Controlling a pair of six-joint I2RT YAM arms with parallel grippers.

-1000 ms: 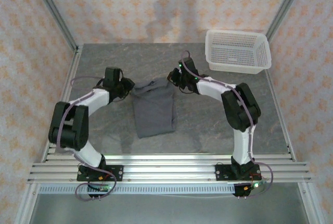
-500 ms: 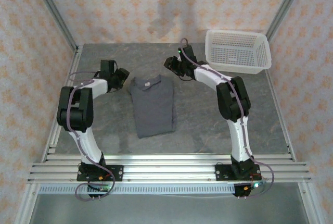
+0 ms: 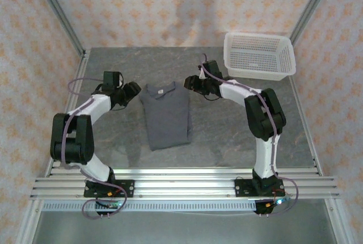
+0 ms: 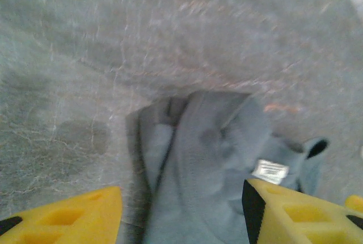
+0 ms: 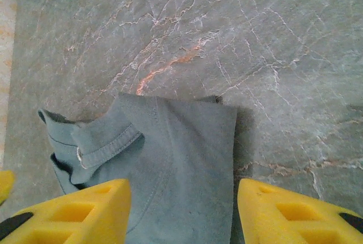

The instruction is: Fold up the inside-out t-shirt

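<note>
The inside-out t-shirt (image 3: 165, 114) lies flat on the table as a narrow folded strip, collar end at the far side, with a white label (image 3: 160, 91) showing. My left gripper (image 3: 131, 91) stands open just left of the collar end. In the left wrist view its yellow fingers (image 4: 62, 218) frame the shirt's folded corner (image 4: 210, 164), and nothing is gripped. My right gripper (image 3: 190, 83) is open just right of the collar end. From the right wrist, the shirt's corner and neckband (image 5: 181, 147) lie below the spread yellow fingers (image 5: 295, 213).
A white mesh basket (image 3: 260, 55) stands at the back right of the grey marble table (image 3: 227, 130). Patterned walls enclose the table on three sides, and an aluminium rail runs along the near edge.
Both grippers have opened and let go of the shirt's collar end, which now lies flat. Both have drawn a little outward from the shirt.
</note>
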